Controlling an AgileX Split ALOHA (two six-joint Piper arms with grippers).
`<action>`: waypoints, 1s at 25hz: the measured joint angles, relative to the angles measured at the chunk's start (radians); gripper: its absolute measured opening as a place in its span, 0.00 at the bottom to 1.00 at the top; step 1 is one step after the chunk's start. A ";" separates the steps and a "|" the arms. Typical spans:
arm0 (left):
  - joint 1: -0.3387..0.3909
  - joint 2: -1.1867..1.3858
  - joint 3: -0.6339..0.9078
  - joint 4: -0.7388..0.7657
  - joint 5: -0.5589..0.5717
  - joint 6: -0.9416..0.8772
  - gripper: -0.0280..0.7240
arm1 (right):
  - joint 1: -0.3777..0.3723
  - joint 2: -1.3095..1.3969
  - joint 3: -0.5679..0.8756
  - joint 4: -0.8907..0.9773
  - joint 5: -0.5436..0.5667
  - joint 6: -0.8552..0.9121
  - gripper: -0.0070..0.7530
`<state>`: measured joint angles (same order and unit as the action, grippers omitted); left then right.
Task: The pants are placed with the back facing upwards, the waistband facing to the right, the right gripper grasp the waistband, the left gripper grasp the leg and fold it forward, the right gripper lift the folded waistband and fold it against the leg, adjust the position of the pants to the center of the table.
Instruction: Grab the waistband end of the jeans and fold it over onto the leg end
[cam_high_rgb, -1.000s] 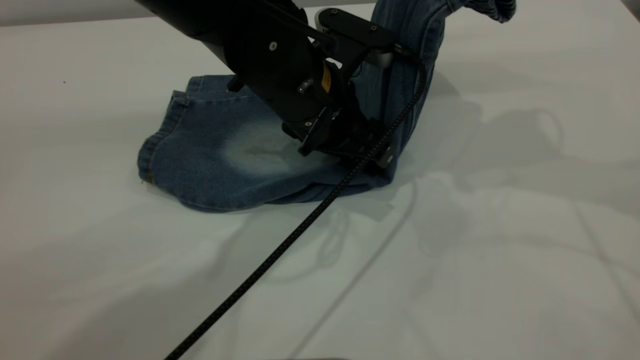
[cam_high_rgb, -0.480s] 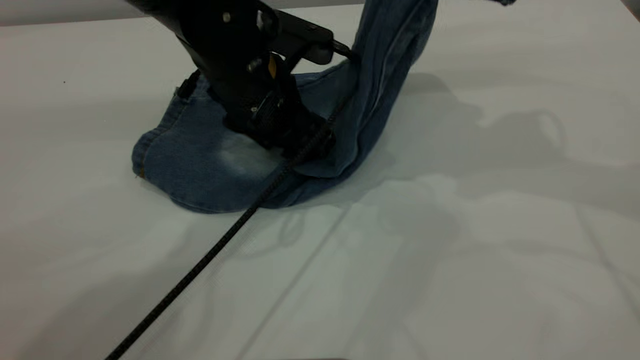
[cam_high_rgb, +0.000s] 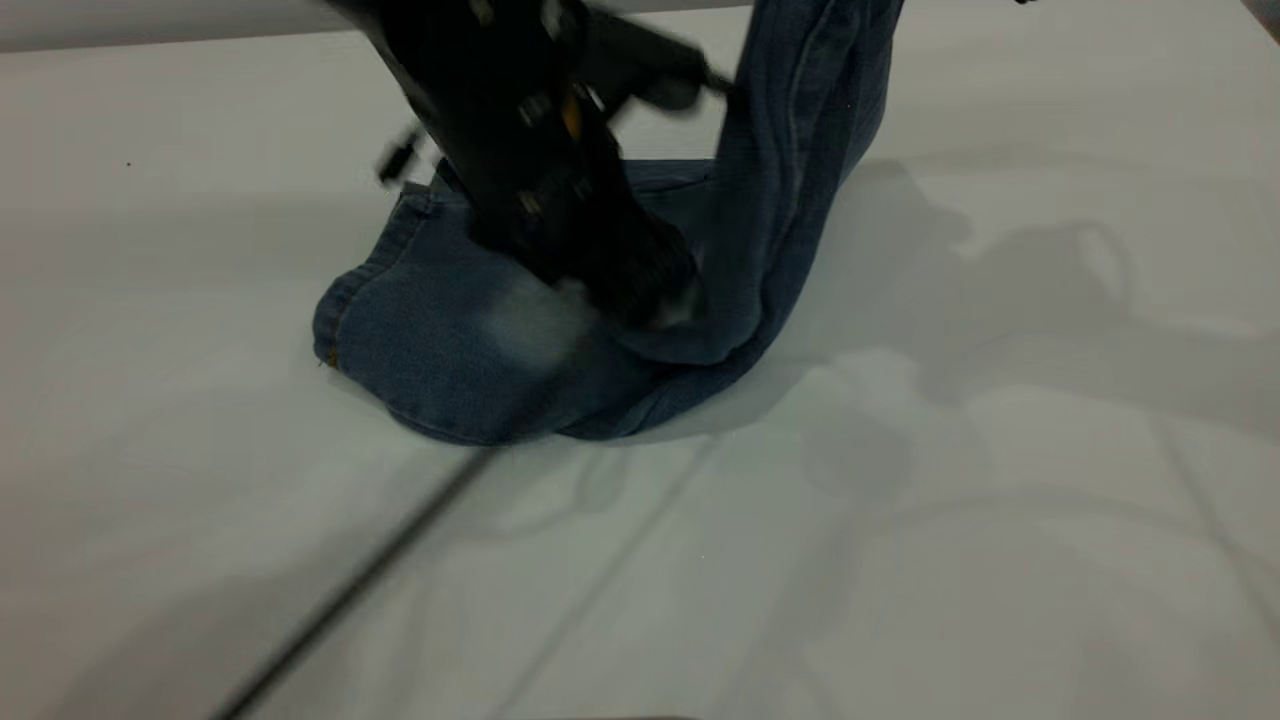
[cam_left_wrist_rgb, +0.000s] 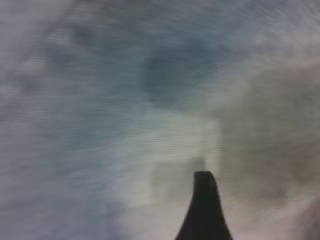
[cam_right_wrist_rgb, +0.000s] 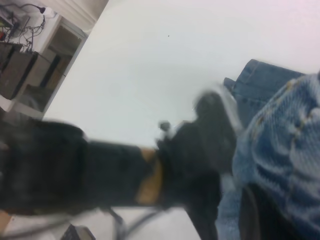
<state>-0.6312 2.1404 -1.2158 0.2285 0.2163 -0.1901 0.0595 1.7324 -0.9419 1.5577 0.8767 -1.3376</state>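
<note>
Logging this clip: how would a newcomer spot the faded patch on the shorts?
On the plain white table, find the blue denim shorts, lying flat at one end and pulled upward at the other. The faded whitish patch sits on the flat part, just beneath the black left tool, the only pale spot in darker denim.

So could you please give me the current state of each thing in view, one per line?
pants: leg end flat on the table, waistband end lifted upright out of the exterior view.
left gripper: down on the flat denim.
right gripper: out of the exterior view, above the raised denim.
table: bearing the pants.
</note>
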 joint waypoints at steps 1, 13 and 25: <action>0.018 -0.036 0.000 0.000 0.007 0.001 0.72 | 0.000 0.000 0.000 0.000 -0.001 -0.001 0.09; 0.175 -0.532 0.002 0.003 0.068 0.001 0.72 | 0.185 0.002 0.000 0.071 -0.135 -0.031 0.09; 0.176 -0.771 0.002 -0.004 0.123 -0.001 0.72 | 0.436 0.248 -0.116 0.237 -0.357 -0.196 0.09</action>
<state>-0.4548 1.3693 -1.2136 0.2247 0.3398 -0.1911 0.4954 1.9805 -1.0574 1.7942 0.5195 -1.5332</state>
